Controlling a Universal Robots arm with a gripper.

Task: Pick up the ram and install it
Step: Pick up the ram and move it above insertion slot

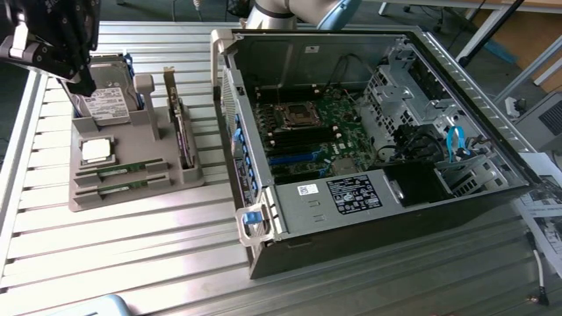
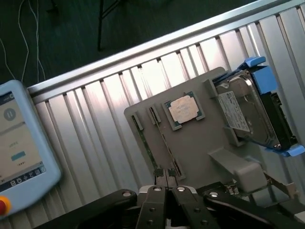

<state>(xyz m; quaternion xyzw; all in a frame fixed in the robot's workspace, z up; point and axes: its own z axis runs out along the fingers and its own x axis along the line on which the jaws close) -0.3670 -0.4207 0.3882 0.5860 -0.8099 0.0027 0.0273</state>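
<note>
- On the exterior view's left, in a grey holder (image 1: 131, 197) on the ribbed metal counter (image 1: 131, 257), sits the ram (image 1: 120, 171). It is a slim green stick in a narrow slot at the holder's near end, and it seems to stand on its long edge.
- A twin stick (image 1: 118, 189) fills the next slot, just beside the ram and nearer still. Which of the two is meant cannot be told.
- The tool (image 1: 86, 84) hangs over the holder's near end, high above the two green sticks and off to the side of the hard drive (image 1: 110, 102). Its fingers are pressed together and pinch nothing.
- Handling, as a judgement:
  - The ram should be very light, and stiff for so thin a board.
  - It is also fragile, since the small chips and the contact edge would not bear squeezing, scraping or bending.
  - Its faces are smooth and narrow, so an off-centre pinch would likely let it tip.
- Where to hold, as a judgement:
  - The best place is across its thickness, on the two flat faces near mid-length.
  - The grip should sit at the upper edge that stands clear of the slot walls.
- Count:
  - two green sticks
  - one square processor chip (image 1: 97, 150)
  - one hard drive
  - one upright expansion card (image 1: 181, 135)
  - one holder
  - one open computer case (image 1: 369, 131) on the exterior view's right
  - one tool
</note>
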